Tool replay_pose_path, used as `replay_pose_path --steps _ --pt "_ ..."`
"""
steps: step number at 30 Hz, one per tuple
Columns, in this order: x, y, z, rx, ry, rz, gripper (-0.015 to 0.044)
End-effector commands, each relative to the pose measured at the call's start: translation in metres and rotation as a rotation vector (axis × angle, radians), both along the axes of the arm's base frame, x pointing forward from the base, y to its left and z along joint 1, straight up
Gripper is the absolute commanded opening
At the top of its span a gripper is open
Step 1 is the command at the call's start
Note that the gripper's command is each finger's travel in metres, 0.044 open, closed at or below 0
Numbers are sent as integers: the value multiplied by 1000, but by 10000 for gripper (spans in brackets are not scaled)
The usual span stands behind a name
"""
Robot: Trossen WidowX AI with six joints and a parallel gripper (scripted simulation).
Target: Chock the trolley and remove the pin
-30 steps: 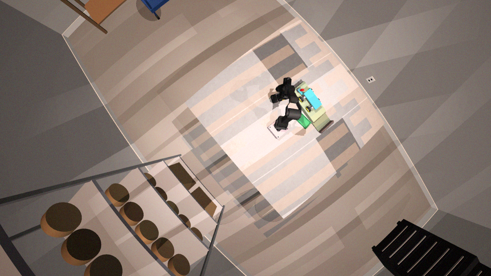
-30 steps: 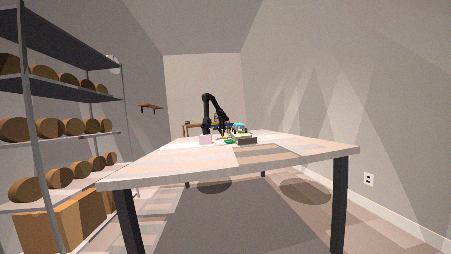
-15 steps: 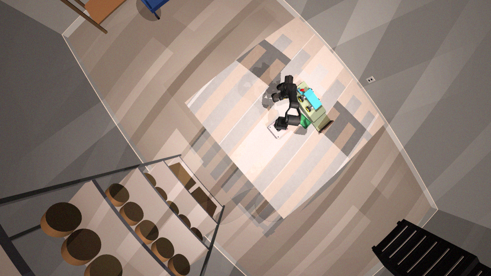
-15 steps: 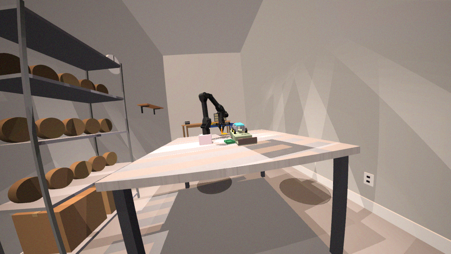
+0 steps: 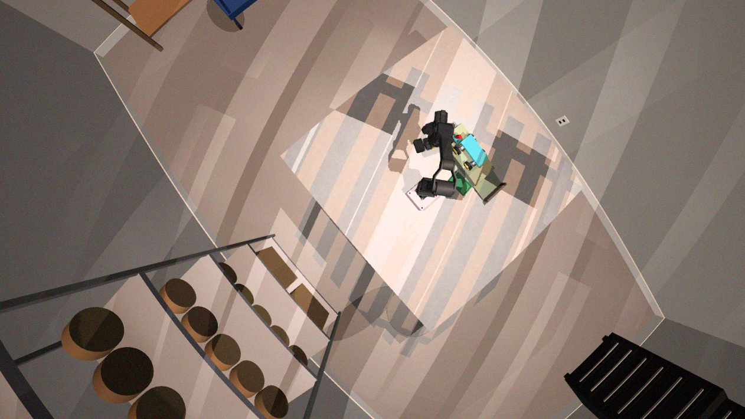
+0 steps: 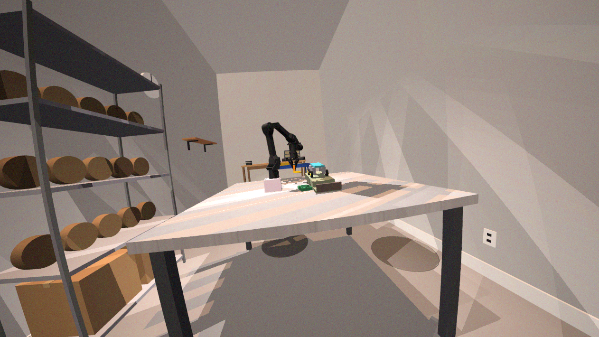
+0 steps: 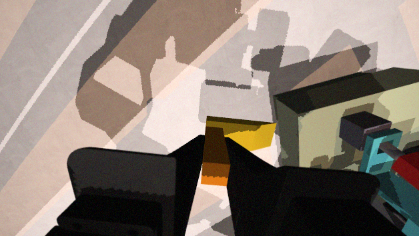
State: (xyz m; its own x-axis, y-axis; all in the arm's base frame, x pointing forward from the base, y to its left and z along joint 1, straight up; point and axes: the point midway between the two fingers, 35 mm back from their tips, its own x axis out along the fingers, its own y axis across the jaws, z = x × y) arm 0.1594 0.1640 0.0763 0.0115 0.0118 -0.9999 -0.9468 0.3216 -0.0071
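Fingers clamp orange handle [image 7: 215, 157], hiding chock [image 7: 253, 137] base (wheels unseen).

At the wrist view's centre, the gripper [image 7: 215, 148] pinches the chock's handle [image 7: 215, 157], the chock [image 7: 248, 135] just beyond; ramp [image 7: 320, 133] at right, trolley [image 7: 380, 148] and stop pin [image 7: 407, 167] at the right edge.

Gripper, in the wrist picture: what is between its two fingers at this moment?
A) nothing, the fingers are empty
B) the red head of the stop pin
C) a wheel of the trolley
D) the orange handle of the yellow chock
D: the gripper is shut on the orange handle of the yellow chock, while the red pin head sits apart at the right edge.
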Motion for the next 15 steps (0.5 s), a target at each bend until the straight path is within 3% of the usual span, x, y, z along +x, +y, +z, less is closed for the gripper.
replay_pose_path --steps 1,15 --pt "1 0 15 3 -5 -6 0" --pt "2 1 52 3 -5 -6 0"
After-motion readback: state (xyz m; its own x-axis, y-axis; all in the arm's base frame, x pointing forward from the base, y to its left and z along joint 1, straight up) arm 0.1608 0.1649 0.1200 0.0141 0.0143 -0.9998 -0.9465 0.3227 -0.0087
